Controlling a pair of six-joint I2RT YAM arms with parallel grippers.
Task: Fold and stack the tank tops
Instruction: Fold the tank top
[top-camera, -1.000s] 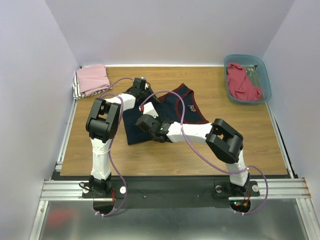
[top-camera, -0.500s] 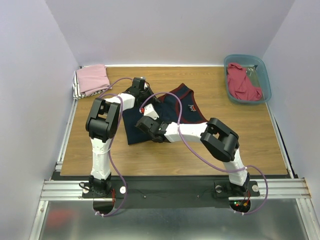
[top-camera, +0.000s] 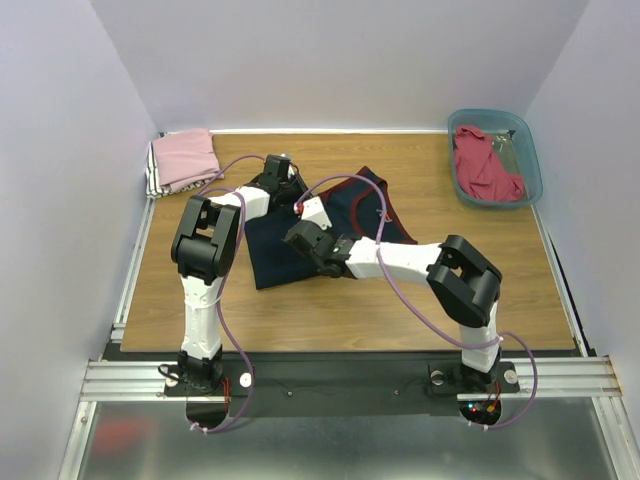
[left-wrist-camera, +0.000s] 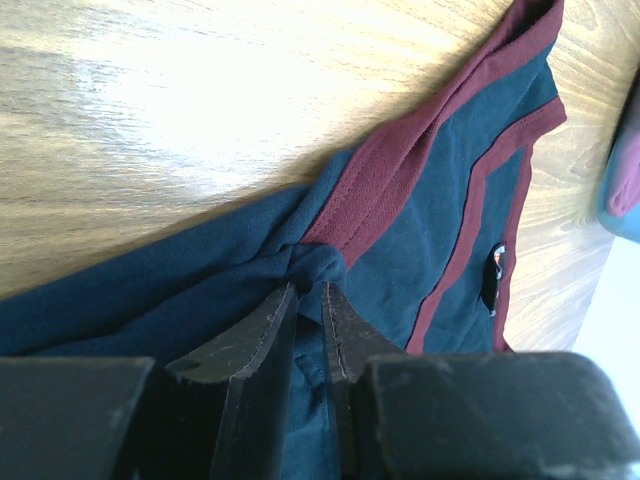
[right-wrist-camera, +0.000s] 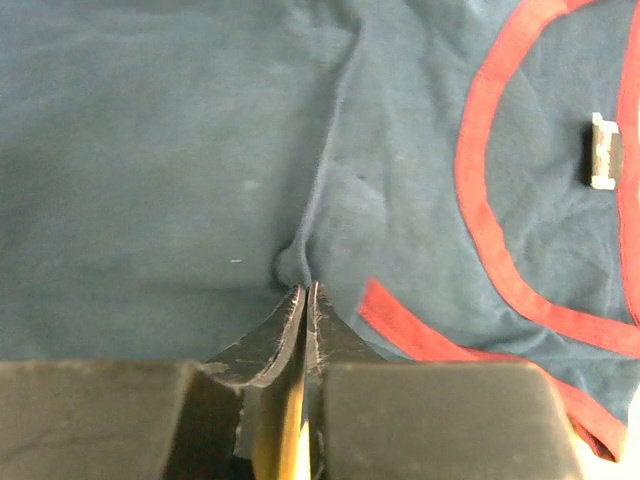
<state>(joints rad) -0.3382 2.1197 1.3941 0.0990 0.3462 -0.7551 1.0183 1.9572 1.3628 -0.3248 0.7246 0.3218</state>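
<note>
Top external view is showing the navy jersey lying spread in the middle of the wooden table with both arms reaching onto it, so folding this top is looking like the step in hand, with the stacking yet to come. On the wrist views, the left gripper is straddling a bunched ridge of the jersey's cloth just beside its maroon trim, fingers still a little apart, while the right gripper is nipping a small pleat nearer the jersey's middle, its fingers drawn together on the cloth. With the right pinch on, the next move is probably calling for the right arm drawing the cloth to the right and letting go while the left arm is staying in place, keeping steady so the cloth is not twisting or slipping out of such a thin grip. Well to the left of the jersey, at the back, the pink top is sitting folded over something striped; well to the jersey's right a red top is waiting in the teal bin, and pale lilac walls are closing round the table on three sides
</note>
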